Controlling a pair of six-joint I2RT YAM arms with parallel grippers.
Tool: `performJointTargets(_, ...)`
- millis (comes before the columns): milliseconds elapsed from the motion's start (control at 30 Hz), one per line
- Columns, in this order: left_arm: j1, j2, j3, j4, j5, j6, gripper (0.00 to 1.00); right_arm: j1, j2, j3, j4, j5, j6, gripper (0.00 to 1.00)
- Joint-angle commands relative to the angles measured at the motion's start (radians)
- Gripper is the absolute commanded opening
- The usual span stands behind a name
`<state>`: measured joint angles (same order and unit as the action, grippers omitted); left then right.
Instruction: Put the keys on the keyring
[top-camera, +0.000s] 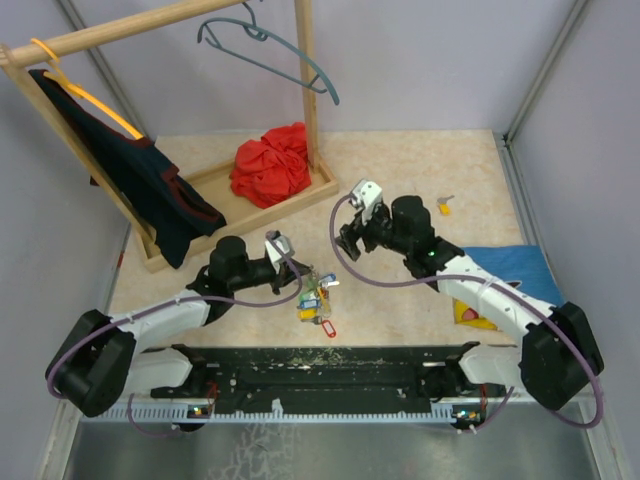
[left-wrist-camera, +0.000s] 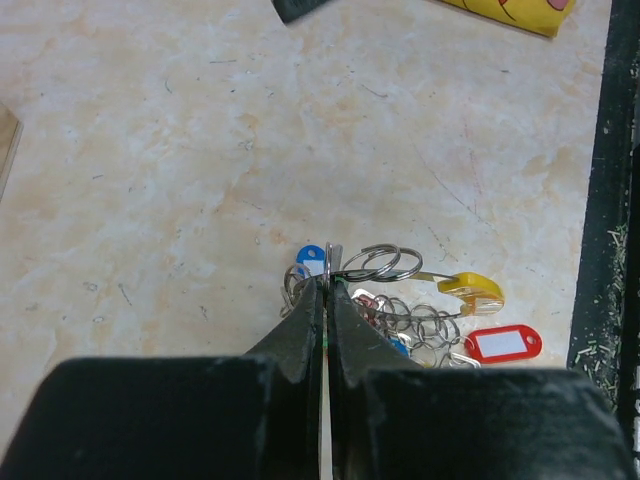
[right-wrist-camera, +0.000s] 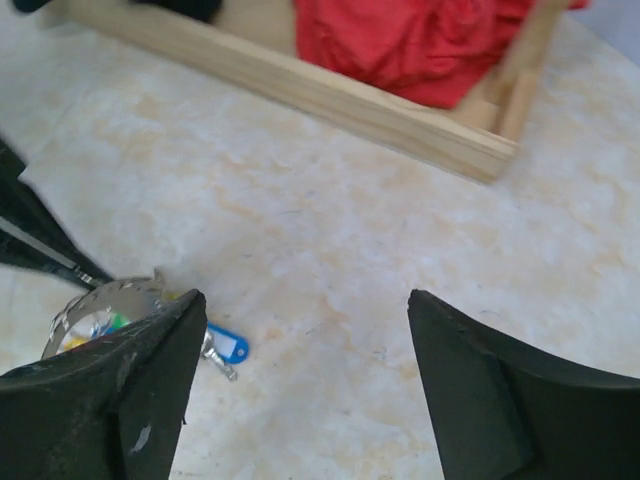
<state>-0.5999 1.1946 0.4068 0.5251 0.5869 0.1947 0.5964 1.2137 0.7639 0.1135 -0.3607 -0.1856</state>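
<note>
Metal keys (left-wrist-camera: 430, 325) with blue, yellow and red tags are bunched above the beige bench (left-wrist-camera: 200, 150), tangled with the keyring (left-wrist-camera: 395, 262). The left hand (left-wrist-camera: 327, 280) is clenched at the bunch's edge; what is pinched cannot be told. The right hand (right-wrist-camera: 305, 310) is released, held near the bunch.

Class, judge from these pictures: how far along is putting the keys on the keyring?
Partly done: several tagged keys bunch at the keyring. In hand: the left gripper pinches that ring; the right gripper is open, empty. Left: a yellow-tagged key lies apart.
</note>
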Motion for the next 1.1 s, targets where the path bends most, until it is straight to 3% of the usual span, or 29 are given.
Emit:
performJointTargets(0, 0.005, -0.022, -0.006, 0.066, -0.038, -0.051, 0.01, -0.015, -0.026, 0.078, -0.071, 0.325, 0.142, 0.87)
performJointTargets(100, 0.005, -0.021, -0.007, 0.083, -0.044, -0.089, 0.01, -0.037, -0.019, 0.097, -0.101, 0.378, 0.146, 0.93)
performJointTargets(300, 0.006, -0.043, -0.012, 0.076, -0.122, -0.155, 0.01, -0.176, 0.044, 0.125, -0.115, 0.436, 0.190, 0.92)
performJointTargets(633, 0.005, -0.050, -0.030, 0.100, -0.148, -0.198, 0.01, -0.457, 0.302, 0.298, -0.172, 0.438, 0.208, 0.78)
performJointTargets(1067, 0.005, -0.055, -0.022, 0.055, -0.153, -0.161, 0.01, -0.637, 0.684, 0.555, -0.290, 0.313, 0.188, 0.63)
